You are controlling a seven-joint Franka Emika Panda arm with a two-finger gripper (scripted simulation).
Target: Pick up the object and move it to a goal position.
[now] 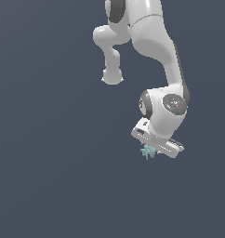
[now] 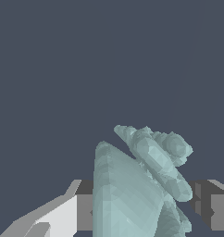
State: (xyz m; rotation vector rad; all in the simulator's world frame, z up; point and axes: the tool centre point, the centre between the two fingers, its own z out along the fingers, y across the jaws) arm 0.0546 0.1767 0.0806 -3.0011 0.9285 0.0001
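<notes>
Here only the hand (image 1: 149,151) flanks the object (image 2: 132,194).

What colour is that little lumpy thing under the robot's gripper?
Pale teal, plain and unpatterned. The object shows best in the wrist view, close up.

A flat slate-blue backdrop (image 1: 49,162) fills the exterior view from edge to edge — no seam, corner or horizon divides it into wall and floor. The wrist view shows the same even dark blue-grey field (image 2: 63,69). The light is soft and diffuse — no cast shadows fall on the backdrop.
</notes>
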